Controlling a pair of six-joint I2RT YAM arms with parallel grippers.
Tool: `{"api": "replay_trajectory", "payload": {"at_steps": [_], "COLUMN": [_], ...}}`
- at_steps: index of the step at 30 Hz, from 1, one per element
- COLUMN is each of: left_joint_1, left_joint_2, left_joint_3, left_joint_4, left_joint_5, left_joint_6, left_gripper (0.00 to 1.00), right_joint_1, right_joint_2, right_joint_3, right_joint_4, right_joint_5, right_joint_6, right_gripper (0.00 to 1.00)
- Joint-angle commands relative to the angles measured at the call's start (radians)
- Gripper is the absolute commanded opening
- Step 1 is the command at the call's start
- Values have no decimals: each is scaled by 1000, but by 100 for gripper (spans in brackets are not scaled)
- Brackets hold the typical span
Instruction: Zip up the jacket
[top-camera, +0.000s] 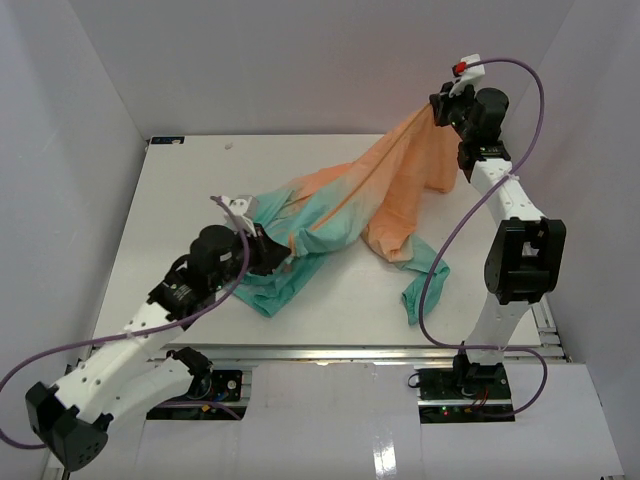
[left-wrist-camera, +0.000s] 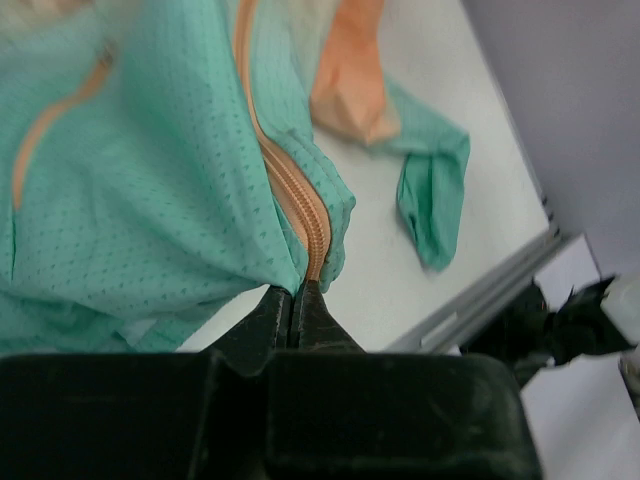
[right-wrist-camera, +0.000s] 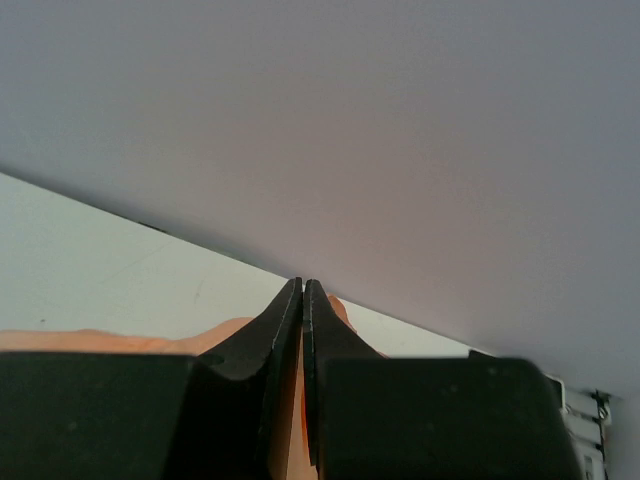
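Observation:
The jacket (top-camera: 350, 205) stretches across the table, peach-orange toward the far right and teal-green toward the near left. My left gripper (top-camera: 268, 252) is shut on the jacket's teal hem; in the left wrist view the left gripper (left-wrist-camera: 297, 292) pinches the bottom end of the orange zipper (left-wrist-camera: 298, 195), which runs closed up between the teal panels. High at the far right, my right gripper (top-camera: 440, 108) is shut on the peach top of the jacket and holds it off the table. Orange cloth (right-wrist-camera: 295, 420) shows between the closed fingers of the right gripper (right-wrist-camera: 302, 284).
A teal sleeve (top-camera: 425, 290) lies loose on the table near the right arm's base. White walls (top-camera: 300, 60) enclose the table on three sides. A metal rail (top-camera: 350, 352) runs along the near edge.

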Motion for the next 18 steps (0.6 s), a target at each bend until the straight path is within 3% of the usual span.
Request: {"api": "replay_trajectory", "payload": {"at_steps": [1,6,8,9,10,12,16,18], "left_joint_1": [-72,-101,-104,-105,-104,-104,-104,-104], "left_joint_2": [38,74,75,68,56,28,1,4], "left_joint_3": [-147,-250,-263,-262,-259,-234,-150,-124], "left_joint_4": [258,387,394,393,393,379,310,312], "left_joint_5": [192,237,242,243,253,252,133,75], "left_joint_6": [-61,-93,-76,-65,-47,-13,10,3], "left_gripper": [0,1,18,28,40,67,98,98], "right_joint_1": [45,75,86,86,92,97,109,112], "right_joint_2": [-2,46,69,73,72,53,-37,-86], "right_joint_3": [-14,-21,-1,5,7,7,17,2], "right_joint_4": [178,211,192,179,158,123,-68,-171], "right_joint_5": [-133,-178,-184,-183,-177,-140,-18,58], "right_joint_6": [-37,-12,-7,-5,-2,17,87,161], "right_gripper": [8,8,12,21,37,89,90,90]}}
